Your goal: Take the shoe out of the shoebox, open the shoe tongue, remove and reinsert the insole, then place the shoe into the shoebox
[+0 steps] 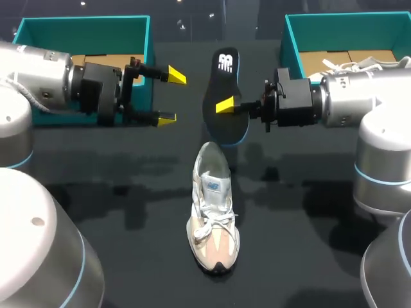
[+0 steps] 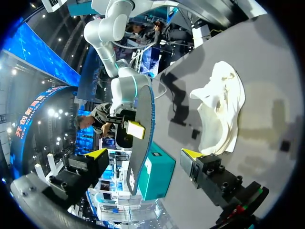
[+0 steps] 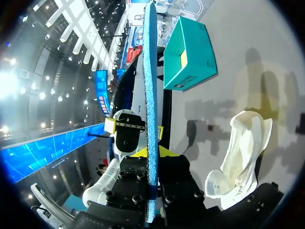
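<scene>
Insole (image 1: 223, 122) with white logo (image 1: 225, 63) in right hand (image 1: 227, 106)

A robot work station, likely staged for demonstration: a left arm (image 1: 38, 80) and a right arm (image 1: 363, 102) flank a black surface (image 1: 128, 212), with a teal shoebox (image 1: 83, 32) at 11 o'clock and a second shoebox (image 1: 347, 29) at 1 o'clock.

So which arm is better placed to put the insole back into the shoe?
Right. The right hand is shut on the insole, held up well above the table. The left hand is open and empty; it looks better suited to steadying the shoe.
</scene>
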You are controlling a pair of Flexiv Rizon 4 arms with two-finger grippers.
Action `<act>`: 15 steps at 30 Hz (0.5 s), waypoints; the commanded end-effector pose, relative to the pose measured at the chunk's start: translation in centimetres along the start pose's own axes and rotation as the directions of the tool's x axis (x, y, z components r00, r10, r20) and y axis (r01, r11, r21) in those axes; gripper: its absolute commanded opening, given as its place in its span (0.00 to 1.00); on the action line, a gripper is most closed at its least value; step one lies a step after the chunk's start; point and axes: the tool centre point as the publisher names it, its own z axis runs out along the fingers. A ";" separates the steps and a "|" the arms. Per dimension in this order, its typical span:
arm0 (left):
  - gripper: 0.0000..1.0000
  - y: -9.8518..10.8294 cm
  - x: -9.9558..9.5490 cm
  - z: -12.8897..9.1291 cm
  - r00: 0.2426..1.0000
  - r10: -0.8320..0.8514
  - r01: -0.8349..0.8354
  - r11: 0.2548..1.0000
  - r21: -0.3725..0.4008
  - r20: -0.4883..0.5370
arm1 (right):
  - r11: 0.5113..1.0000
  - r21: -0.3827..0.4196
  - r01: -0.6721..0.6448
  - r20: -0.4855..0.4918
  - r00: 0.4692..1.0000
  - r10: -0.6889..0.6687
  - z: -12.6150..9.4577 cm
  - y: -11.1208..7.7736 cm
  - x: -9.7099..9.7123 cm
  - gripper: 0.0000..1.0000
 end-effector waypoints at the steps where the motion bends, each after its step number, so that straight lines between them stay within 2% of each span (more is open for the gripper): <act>1: 1.00 -0.1 -0.1 -0.2 1.000 0.000 0.000 1.000 0.000 -0.012 | 1.000 0.000 -0.001 0.002 1.000 0.001 0.2 0.0 0.0 0.00; 7: 1.00 -0.2 -0.1 0.2 0.999 -0.025 0.024 1.000 -0.005 -0.037 | 1.000 0.000 -0.001 0.002 1.000 0.001 0.2 0.0 0.0 0.00; 10: 1.00 -0.8 0.2 0.0 0.991 -0.086 0.078 0.994 -0.074 -0.101 | 0.996 -0.081 0.046 0.027 0.999 -0.044 -0.6 0.6 0.1 0.00; 15: 1.00 -1.2 1.8 -1.5 0.950 -0.248 0.207 0.955 -0.212 -0.191 | 0.983 -0.115 0.146 0.076 0.988 -0.137 -0.6 0.7 0.3 0.00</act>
